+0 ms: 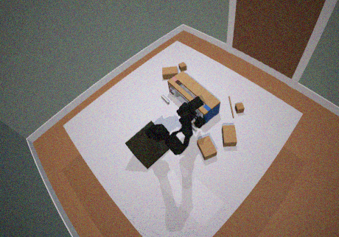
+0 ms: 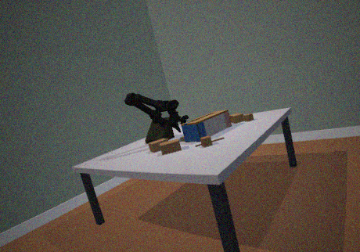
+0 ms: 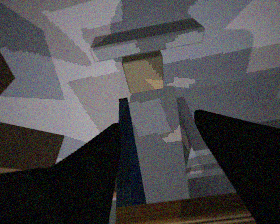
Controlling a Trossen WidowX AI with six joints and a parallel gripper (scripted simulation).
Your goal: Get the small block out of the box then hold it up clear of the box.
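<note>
The small tan block [image 3: 143,76] lies outside the box on the table, beside a low grey rail [image 3: 150,36], in the wrist view. I cannot make it out in the top and exterior views, where the arm covers that area. My gripper [image 3: 156,122] is open and empty, low in front of the box near its blue end. The block shows ahead of the fingertips, between their lines and a little left of the middle. The box [image 1: 200,86] [image 2: 217,124] stands upright, with a tan top, a slot along it and a blue end. Its brown edge crosses the bottom of the wrist view.
Two larger tan blocks [image 1: 207,146] [image 1: 229,135] stand beyond the blue end. A small cube [image 1: 239,107] and a thin stick [image 1: 231,107] lie behind it. Another two blocks [image 1: 169,72] [image 1: 183,66] stand past the far end. A short pale rail [image 1: 165,99] lies in front of the box.
</note>
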